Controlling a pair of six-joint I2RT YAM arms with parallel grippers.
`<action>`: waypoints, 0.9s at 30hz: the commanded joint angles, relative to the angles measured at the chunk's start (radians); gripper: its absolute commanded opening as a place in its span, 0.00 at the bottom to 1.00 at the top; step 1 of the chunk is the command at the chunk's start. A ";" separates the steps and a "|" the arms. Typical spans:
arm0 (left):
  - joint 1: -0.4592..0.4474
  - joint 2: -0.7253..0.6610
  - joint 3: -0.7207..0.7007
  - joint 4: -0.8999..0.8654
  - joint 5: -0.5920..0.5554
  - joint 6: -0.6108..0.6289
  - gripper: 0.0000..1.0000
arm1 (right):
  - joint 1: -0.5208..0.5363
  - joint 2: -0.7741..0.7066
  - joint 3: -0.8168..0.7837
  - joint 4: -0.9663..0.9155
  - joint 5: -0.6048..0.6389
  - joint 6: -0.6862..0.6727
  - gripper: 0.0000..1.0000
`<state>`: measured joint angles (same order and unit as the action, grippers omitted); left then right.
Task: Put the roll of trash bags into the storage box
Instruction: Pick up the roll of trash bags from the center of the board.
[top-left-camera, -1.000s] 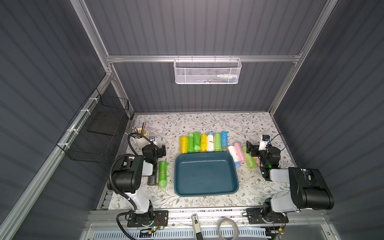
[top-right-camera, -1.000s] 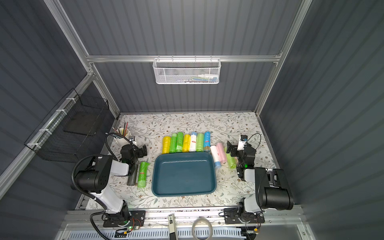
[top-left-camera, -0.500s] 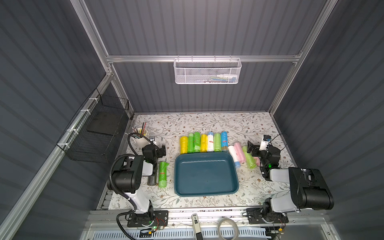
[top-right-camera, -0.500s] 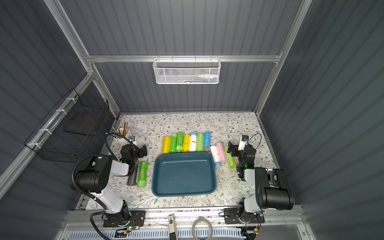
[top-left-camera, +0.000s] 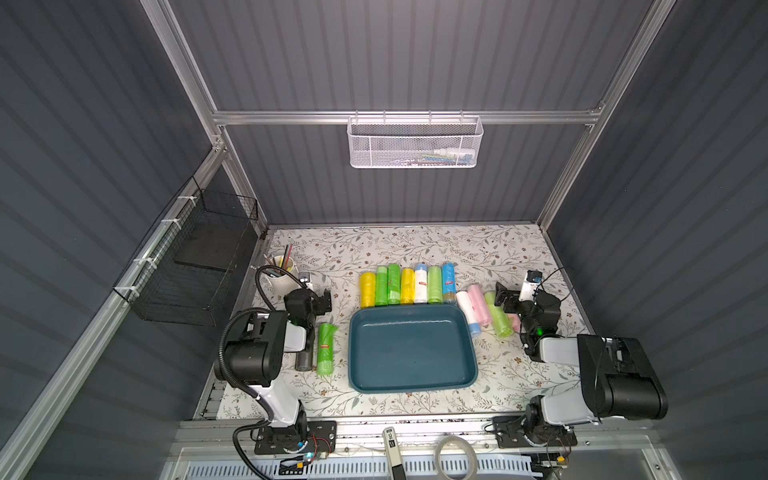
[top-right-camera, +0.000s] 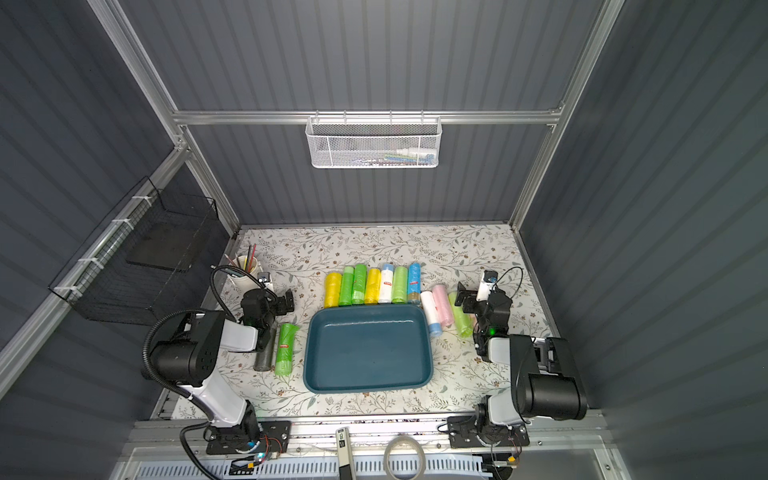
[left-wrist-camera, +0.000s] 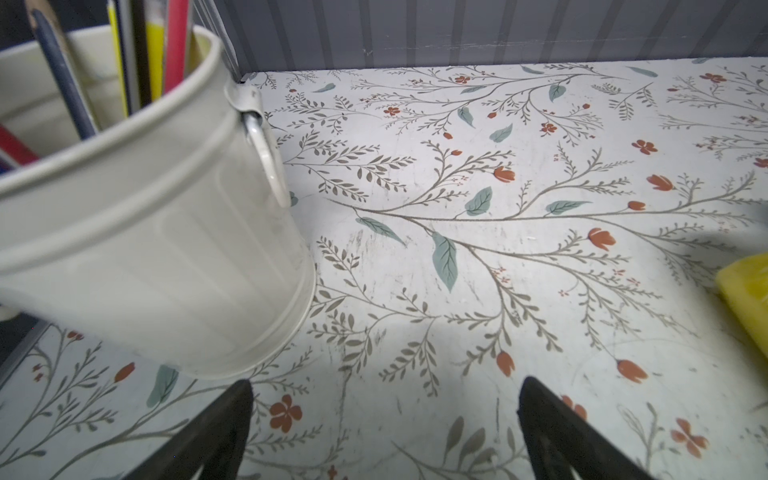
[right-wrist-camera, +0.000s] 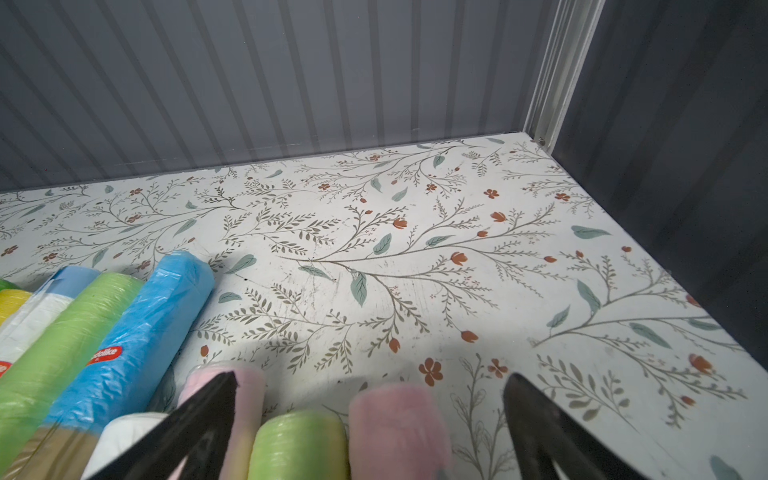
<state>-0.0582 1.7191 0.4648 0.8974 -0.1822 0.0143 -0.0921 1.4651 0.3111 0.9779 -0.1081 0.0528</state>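
Right gripper (right-wrist-camera: 372, 378) hung wide open, empty, over the pink roll (right-wrist-camera: 399, 428) by the bench's (right-wrist-camera: 415, 270) right edge; we needed to centre on that 1, clear of the green roll (right-wrist-camera: 299, 444).

Lab rig encl.: alu frame (top-left-camera: 291, 117), grey ribbed walls (top-left-camera: 415, 54), floral tabletop (top-left-camera: 415, 245).

rolls (top-left-camera: 434, 284) behind storage box (top-left-camera: 411, 353), also beside it
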 joint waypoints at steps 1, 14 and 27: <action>-0.005 -0.002 0.014 0.003 0.007 -0.003 1.00 | -0.003 -0.002 0.019 -0.001 0.005 0.010 0.99; -0.007 -0.097 0.036 -0.129 -0.009 -0.009 0.99 | 0.003 -0.208 -0.013 -0.118 0.203 0.070 0.99; -0.140 -0.648 0.306 -1.262 0.012 -0.398 0.88 | 0.418 -0.501 0.240 -0.727 0.200 0.092 0.99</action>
<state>-0.1982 1.0740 0.6979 0.0490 -0.2493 -0.2626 0.2192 0.9291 0.4576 0.4488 0.1150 0.1699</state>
